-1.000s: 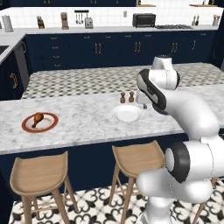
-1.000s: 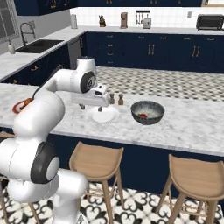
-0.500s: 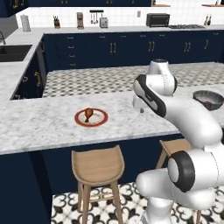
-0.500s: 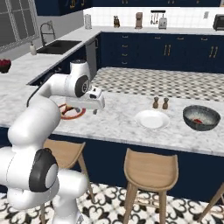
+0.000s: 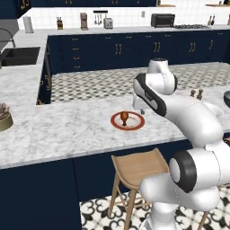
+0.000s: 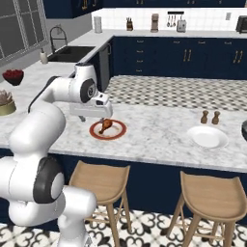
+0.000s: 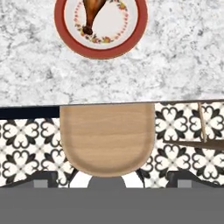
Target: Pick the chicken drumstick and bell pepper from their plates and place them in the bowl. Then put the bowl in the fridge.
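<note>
The golden-brown chicken drumstick (image 5: 124, 117) (image 6: 106, 125) (image 7: 92, 12) lies on the white plate with a red-orange rim (image 5: 134, 126) (image 6: 117, 134) (image 7: 131, 37) on the marble counter. My gripper (image 5: 140, 110) (image 6: 92, 117) (image 7: 113, 179) hangs open and empty above the counter beside that plate, not touching it. In the hand view the plate sits at the top, and the two dark fingertips (image 7: 43, 178) stand wide apart at the bottom. The plain white plate (image 6: 207, 137) lies empty further right. The dark bowl (image 5: 227, 98) peeks in at the right edge. The bell pepper and the fridge are out of view.
Two small brown shakers (image 5: 196, 94) (image 6: 210, 116) stand behind the white plate. Wooden stools (image 5: 137, 168) (image 6: 101, 179) (image 7: 107, 138) sit under the counter's front edge. A potted plant (image 5: 3, 117) (image 6: 6, 102) and a sink (image 5: 18, 56) (image 6: 72, 53) are at the left.
The base has driven left along the counter, so the whole scene shifted right. The red-rimmed plate with the drumstick now lies by the gripper. The gripper stays open and empty.
</note>
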